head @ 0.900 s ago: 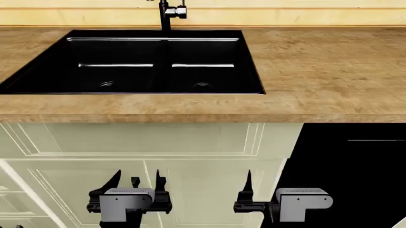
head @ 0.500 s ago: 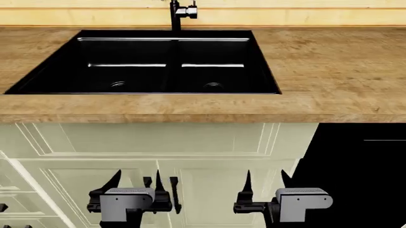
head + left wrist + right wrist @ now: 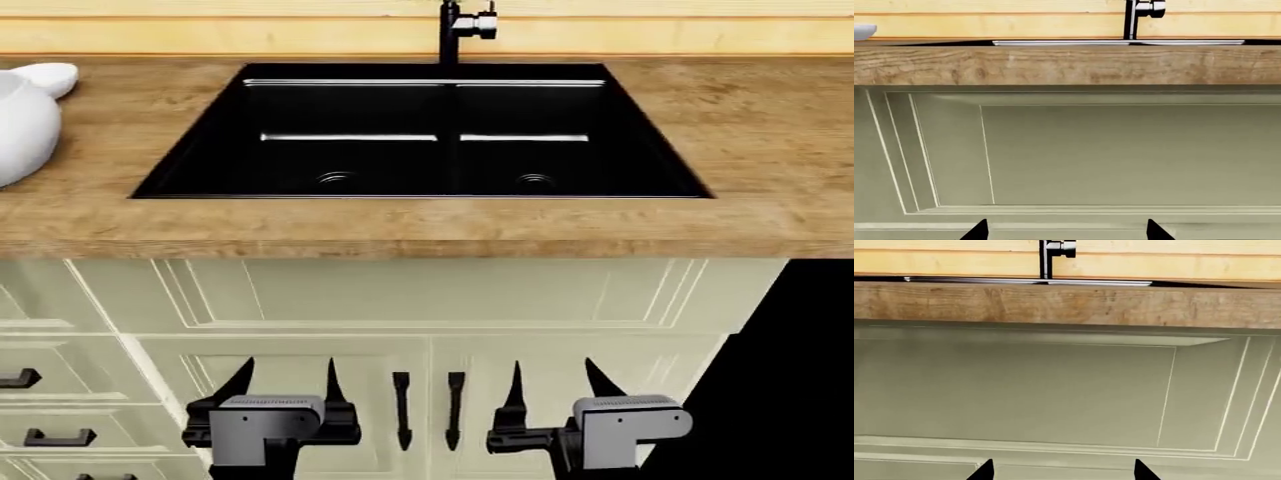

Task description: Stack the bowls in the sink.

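End effectors hang low in front of the cabinet doors, well below the counter (image 3: 400,225): the left end effector (image 3: 283,382) and the right end effector (image 3: 550,382) both have their fingers spread with nothing between them. Each wrist view faces a pale cabinet panel under the counter's front edge, with only dark fingertips showing.

Above them the sink (image 3: 424,190) sits sunk in the counter, both basins bare down to their ringed drains, the faucet (image 3: 461,25) behind the divider. At the head view's left edge the large bowl (image 3: 20,125) stands on the counter, partly cut off, the small bowl (image 3: 47,75) just behind it; both are well apart from the sink. Open counter stretches right of the sink.

Compared with half a second ago, the sink appears further right in the head view, and the bowls have come into sight.
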### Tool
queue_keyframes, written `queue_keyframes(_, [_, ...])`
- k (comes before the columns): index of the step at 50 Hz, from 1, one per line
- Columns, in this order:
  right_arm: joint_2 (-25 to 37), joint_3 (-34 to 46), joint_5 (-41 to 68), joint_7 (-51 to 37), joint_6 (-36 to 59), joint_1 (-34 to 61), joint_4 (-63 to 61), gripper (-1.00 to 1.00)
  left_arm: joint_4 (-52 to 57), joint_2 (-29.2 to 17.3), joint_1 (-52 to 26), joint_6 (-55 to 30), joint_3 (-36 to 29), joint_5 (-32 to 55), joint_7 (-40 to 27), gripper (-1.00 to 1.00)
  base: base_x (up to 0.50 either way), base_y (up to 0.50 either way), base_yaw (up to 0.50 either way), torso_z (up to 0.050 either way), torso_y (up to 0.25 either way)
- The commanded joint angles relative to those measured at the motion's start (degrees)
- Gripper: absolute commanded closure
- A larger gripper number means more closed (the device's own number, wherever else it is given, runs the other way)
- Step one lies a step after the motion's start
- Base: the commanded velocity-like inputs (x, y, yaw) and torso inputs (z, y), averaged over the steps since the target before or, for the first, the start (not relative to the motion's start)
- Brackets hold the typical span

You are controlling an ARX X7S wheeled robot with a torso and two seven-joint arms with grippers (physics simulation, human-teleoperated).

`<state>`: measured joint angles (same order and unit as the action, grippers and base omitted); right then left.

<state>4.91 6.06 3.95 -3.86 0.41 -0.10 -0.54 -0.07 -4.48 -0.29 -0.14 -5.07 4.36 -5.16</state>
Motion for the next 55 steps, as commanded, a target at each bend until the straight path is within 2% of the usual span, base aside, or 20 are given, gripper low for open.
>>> queue_keyframes(1, [0.89,1.13,0.32,-0.90,-0.32,0.26,0.45,-1.00,0.10,-0.78,-0.06,-0.11,-0.92,0.68,-1.02,-1.00,0.00,0.50,0.00,0.000,0.000])
queue_keyframes(55, [3.66,5.13,1.10,-3.13,-1.37,0.35,0.26,-1.00,-0.33,-3.30,-0.58,0.29,-3.76,3.65,-4.18,-1.00,-0.04,0.50,0.00,0.000,0.000])
